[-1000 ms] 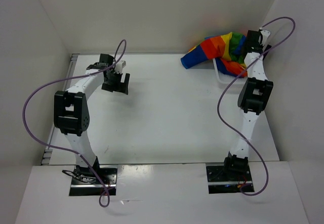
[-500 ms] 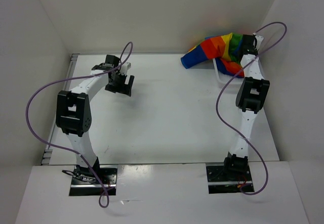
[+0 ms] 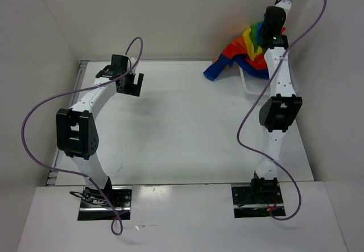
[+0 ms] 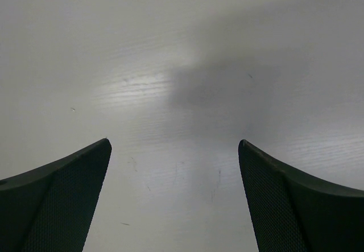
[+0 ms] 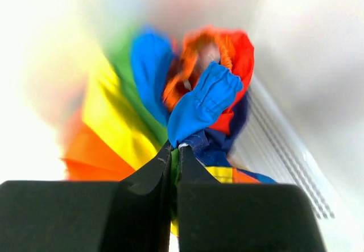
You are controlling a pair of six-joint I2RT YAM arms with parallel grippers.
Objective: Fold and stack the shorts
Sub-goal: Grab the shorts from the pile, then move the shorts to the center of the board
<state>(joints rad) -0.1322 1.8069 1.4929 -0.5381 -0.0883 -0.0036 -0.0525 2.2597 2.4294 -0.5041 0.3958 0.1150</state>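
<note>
top: overhead; L wrist: close, table (image 4: pixel 182 47); R wrist: close, shorts (image 5: pixel 199 104), shared w/ top

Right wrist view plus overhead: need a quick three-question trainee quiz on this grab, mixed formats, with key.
1. Fill in: the left gripper hangs ___ over the bare table.
2. Pick one: the shorts are pinched by A) the left gripper, B) the right gripper, C) neither.
3. True or false: the shorts lie folded flat at the middle of the table.

Key: 1 open; 2 B; 3 false. They are bunched at the far right corner, one part raised by the right gripper.
</note>
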